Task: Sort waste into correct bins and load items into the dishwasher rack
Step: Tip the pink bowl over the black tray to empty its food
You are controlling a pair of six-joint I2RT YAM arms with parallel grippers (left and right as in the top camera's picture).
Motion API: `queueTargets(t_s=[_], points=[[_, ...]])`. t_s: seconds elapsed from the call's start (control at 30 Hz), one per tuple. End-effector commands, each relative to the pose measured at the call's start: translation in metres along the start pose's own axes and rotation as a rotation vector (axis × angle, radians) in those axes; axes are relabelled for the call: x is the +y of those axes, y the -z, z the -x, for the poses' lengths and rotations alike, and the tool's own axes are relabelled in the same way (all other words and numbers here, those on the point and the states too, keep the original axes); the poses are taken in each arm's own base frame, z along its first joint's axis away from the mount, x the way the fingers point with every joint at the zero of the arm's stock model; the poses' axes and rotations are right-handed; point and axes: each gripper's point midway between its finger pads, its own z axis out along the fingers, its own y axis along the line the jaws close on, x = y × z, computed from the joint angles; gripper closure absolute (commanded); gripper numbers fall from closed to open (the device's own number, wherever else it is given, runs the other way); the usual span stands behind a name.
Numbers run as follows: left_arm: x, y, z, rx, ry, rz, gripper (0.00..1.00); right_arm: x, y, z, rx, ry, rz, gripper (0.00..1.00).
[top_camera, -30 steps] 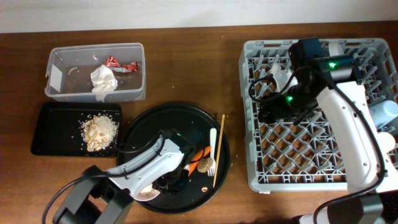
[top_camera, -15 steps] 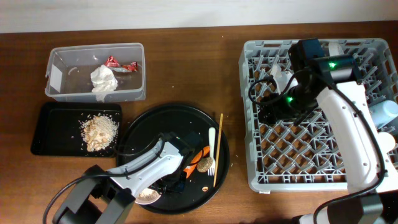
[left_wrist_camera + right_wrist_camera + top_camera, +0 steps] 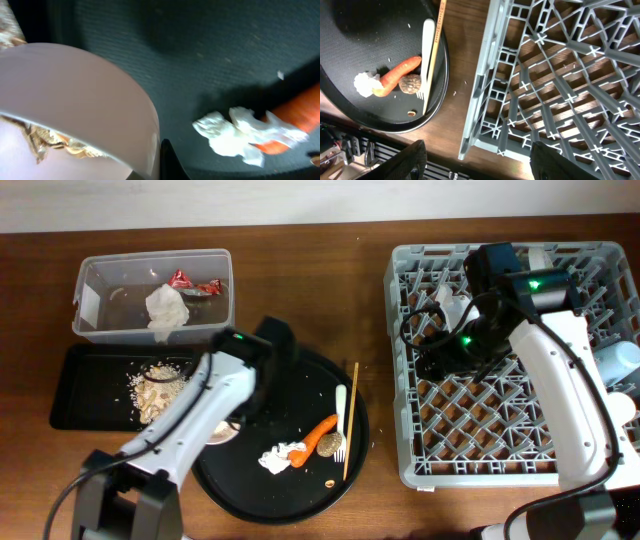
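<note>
The bowl (image 3: 222, 432) hangs tilted over the left rim of the round tray (image 3: 300, 500), toward the counter's front edge, with beige crumbs clinging inside it in the left wrist view. The left gripper (image 3: 236, 418) grips its rim; one dark finger (image 3: 167, 161) shows against the wall of the bowl. The left arm rises from the front-left corner, bends high above the tray's far rim and turns back down to the bowl.

On the round tray lie a tissue (image 3: 283, 457), a carrot (image 3: 320, 435), a fork (image 3: 341, 425) and a chopstick (image 3: 351, 420). The black tray (image 3: 90, 385), at the left edge, holds scraps (image 3: 160, 390). The tub (image 3: 100, 330), in the far-left corner, holds a wrapper (image 3: 195, 283).

The right arm reaches from the front-right corner over the rack (image 3: 500, 430) at the right edge. The right gripper (image 3: 480, 157) is spread wide and empty over the rack's left side.
</note>
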Motion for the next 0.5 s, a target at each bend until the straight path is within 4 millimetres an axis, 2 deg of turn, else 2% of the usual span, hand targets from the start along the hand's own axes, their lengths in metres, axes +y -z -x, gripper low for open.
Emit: queueTargets(t_s=[0.0,0.13,0.23,0.33,0.47], points=[[0.013,0.003,0.019,-0.033,0.006,-0.129,0.99,-0.005,0.002,-0.003,0.006,-0.007,-0.024,0.30],[0.037,0.000,0.039,-0.088,0.048,-0.254,1.00,-0.005,0.002,-0.003,0.009,-0.008,-0.024,0.30],[0.066,-0.002,0.051,-0.135,0.128,-0.295,0.99,-0.005,0.002,-0.004,0.010,-0.008,-0.024,0.30],[0.082,-0.002,0.063,-0.197,0.158,-0.356,1.00,-0.005,0.002,-0.004,0.010,-0.008,-0.024,0.30],[0.116,0.000,0.077,-0.297,0.250,-0.459,1.00,-0.005,0.002,-0.004,0.010,-0.008,-0.024,0.30]])
